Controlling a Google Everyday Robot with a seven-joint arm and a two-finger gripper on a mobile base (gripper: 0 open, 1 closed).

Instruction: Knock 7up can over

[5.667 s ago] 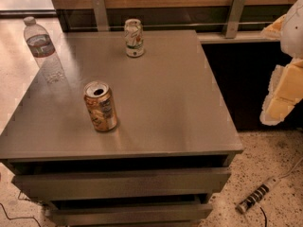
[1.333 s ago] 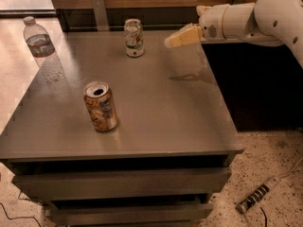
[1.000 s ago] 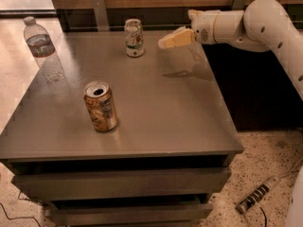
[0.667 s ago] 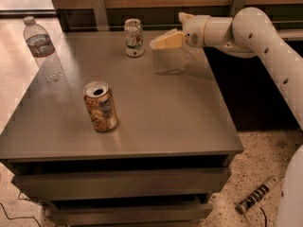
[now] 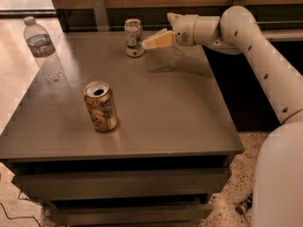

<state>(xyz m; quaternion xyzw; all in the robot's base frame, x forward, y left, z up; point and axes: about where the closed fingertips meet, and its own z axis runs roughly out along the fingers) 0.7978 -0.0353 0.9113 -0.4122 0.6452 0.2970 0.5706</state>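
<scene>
The 7up can (image 5: 134,37), whitish-silver with green and red markings, stands upright at the far edge of the grey table (image 5: 156,117). My gripper (image 5: 147,44) reaches in from the right on the white arm (image 5: 241,37). Its cream fingers (image 5: 158,39) point left, and the tips sit right beside the can's right side at mid height, touching or almost touching it.
An orange-gold can (image 5: 100,106) with an open top stands upright on the near left of the table. A clear plastic water bottle (image 5: 44,50) stands at the far left edge. A wooden wall panel and metal brackets (image 5: 100,12) run behind the table. Drawers sit below.
My arm has swung in from the right and the gripper has moved left across the table's far side, up to the 7up can. All three containers stand where they were.
</scene>
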